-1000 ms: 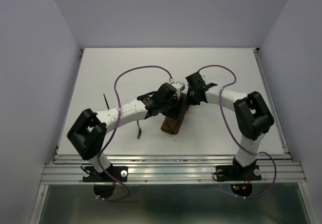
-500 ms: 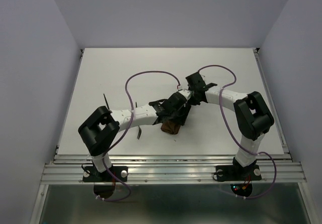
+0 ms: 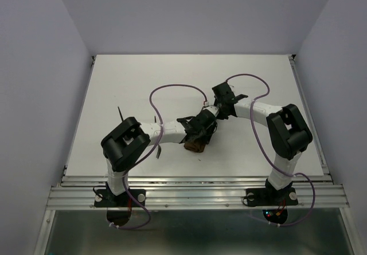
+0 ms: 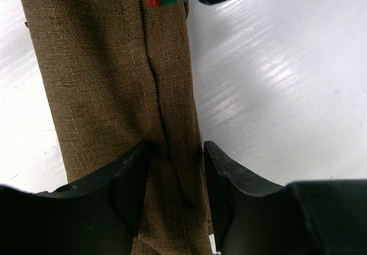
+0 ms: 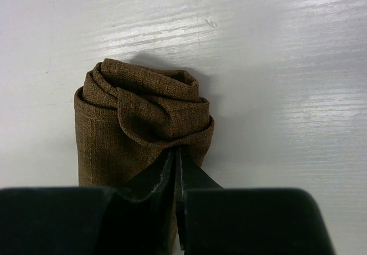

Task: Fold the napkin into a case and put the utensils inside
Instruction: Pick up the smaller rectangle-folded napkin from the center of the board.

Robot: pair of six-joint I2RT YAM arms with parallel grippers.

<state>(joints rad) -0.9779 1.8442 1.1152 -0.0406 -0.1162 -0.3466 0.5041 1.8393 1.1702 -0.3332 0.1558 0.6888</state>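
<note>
The napkin [image 3: 196,146] lies mid-table as a narrow brown case [image 4: 109,66], layered at one end [image 5: 143,103]. My left gripper [image 4: 176,172] is open low over it. One finger [image 4: 129,177] rests on the cloth, the other [image 4: 223,177] stands at its right edge, and a lengthwise fold lies between them. My right gripper [image 5: 179,152] is shut, its tips pinching the cloth at the far end. Both grippers [image 3: 203,126] [image 3: 217,113] meet over the case. The utensils lie to the left on the table, one thin piece [image 3: 121,116] and another [image 3: 157,151] nearer the case.
The white table [image 3: 258,77] ends in a metal rail [image 3: 195,189] along its near edge. Purple cables [image 3: 172,89] loop above both arms. Grey walls enclose the left, right and far sides.
My left arm has dropped onto the case, covering most of it in the top view. Its jaws widened, then narrowed. The right arm has held still.
</note>
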